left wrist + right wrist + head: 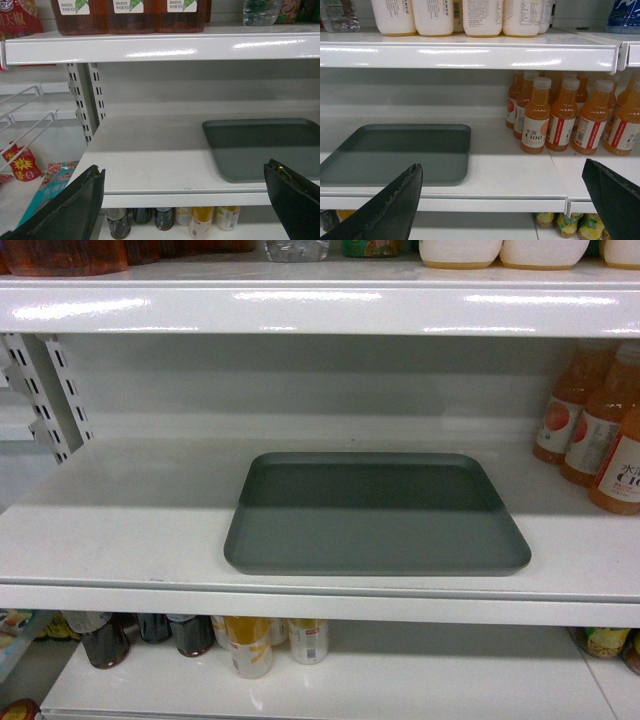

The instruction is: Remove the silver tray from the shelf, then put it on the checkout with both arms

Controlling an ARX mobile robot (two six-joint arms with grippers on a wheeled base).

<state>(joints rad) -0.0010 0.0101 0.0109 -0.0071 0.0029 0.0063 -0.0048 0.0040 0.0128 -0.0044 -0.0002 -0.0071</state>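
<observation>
The silver tray (pixel 375 515) lies flat on the middle shelf (pixel 130 530), near the front lip, a little right of centre. It also shows in the left wrist view, tray (pixel 265 147) at the right, and in the right wrist view, tray (pixel 395 152) at the left. My left gripper (pixel 184 200) is open, short of the shelf's front edge and left of the tray. My right gripper (pixel 502 200) is open too, in front of the shelf lip and right of the tray. Neither touches the tray. No gripper shows in the head view. The checkout is out of view.
Orange juice bottles (pixel 565 117) stand on the same shelf to the tray's right. A slotted white upright (pixel 87 100) bounds the shelf at the left. An upper shelf board (pixel 320 305) overhangs the tray. Cans and bottles (pixel 250 645) sit on the shelf below.
</observation>
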